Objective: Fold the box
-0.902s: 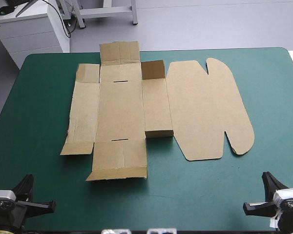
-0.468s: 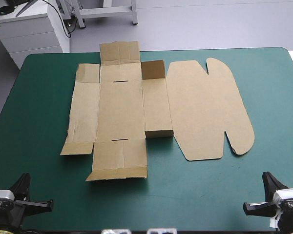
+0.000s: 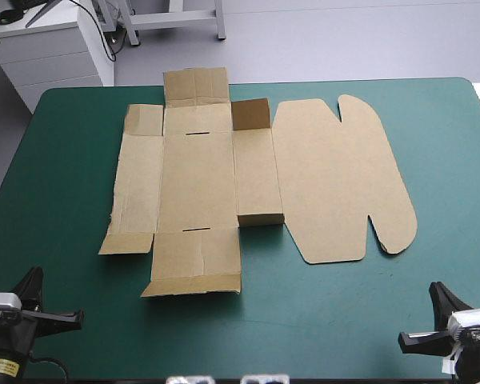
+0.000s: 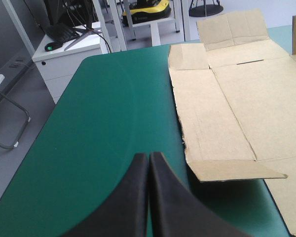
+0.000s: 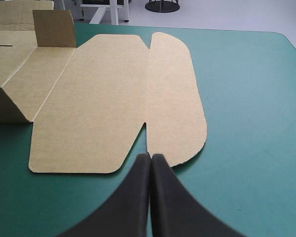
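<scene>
The brown box [image 3: 196,180] lies as a cut sheet, mostly flat, in the middle of the teal-green table. Its rounded lid panel [image 3: 344,180] is spread flat to the right. One small flap [image 3: 250,114] stands upright at the far side, and the narrow wall panel [image 3: 258,180] beside the lid is slightly raised. My left gripper [image 3: 78,318] is shut at the near left corner, short of the box's left flap [image 4: 227,169]. My right gripper [image 3: 402,339] is shut at the near right corner, pointing at the lid's near edge [image 5: 153,143]. In the wrist views, the left gripper [image 4: 149,155] and the right gripper [image 5: 151,156] hold nothing.
Teal-green cover [image 3: 64,184] runs in a wide strip left of the box, and another strip [image 3: 304,320] lies between the box and the near edge. The table's far edge [image 3: 344,80] passes just behind the sheet.
My left gripper has drifted a little to the left and upward. The box and my right gripper have not moved.
</scene>
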Robot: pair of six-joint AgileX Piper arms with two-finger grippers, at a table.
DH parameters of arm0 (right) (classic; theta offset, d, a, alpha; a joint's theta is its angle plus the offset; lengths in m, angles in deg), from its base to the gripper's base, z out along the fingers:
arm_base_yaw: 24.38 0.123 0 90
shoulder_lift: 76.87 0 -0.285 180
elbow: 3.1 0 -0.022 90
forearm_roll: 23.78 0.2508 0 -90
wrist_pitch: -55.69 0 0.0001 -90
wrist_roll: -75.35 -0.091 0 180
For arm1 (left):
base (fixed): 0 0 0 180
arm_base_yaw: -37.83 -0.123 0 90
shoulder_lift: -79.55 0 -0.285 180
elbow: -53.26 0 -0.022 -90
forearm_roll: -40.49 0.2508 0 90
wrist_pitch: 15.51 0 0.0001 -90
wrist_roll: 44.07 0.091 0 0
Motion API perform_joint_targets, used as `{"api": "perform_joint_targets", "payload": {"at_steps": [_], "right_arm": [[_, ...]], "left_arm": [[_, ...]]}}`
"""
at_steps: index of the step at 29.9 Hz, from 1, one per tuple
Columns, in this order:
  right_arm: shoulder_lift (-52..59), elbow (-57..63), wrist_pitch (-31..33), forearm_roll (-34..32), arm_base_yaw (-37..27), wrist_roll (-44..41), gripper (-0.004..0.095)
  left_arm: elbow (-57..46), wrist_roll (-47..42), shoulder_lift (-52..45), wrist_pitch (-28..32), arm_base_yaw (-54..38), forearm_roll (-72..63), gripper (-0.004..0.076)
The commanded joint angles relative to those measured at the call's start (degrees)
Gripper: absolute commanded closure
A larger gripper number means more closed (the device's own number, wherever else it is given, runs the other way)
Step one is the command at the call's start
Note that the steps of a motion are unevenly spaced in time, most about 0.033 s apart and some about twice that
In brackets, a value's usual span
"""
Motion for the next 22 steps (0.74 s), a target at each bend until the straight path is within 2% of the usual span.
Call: {"api": "perform_joint_targets", "payload": {"at_steps": [1, 11, 22], "right_arm": [[1.2, -1.7, -4.4, 0.0, 0.3, 0.2, 0.0927], [1.2, -1.7, -4.4, 0.0, 0.3, 0.2, 0.0927], [1.2, -1.7, -4.4, 0.0, 0.3, 0.2, 0.0927]], "left_arm": [[5.6, -0.1, 7.7, 3.3, 0.0, 0.1, 0.0731], [21.4, -0.5, 27.8, 0.2, 0.0, -2.6, 0.0731], [28.6, -0.5, 40.8, -1.0, 0.0, -3.1, 0.071]]}}
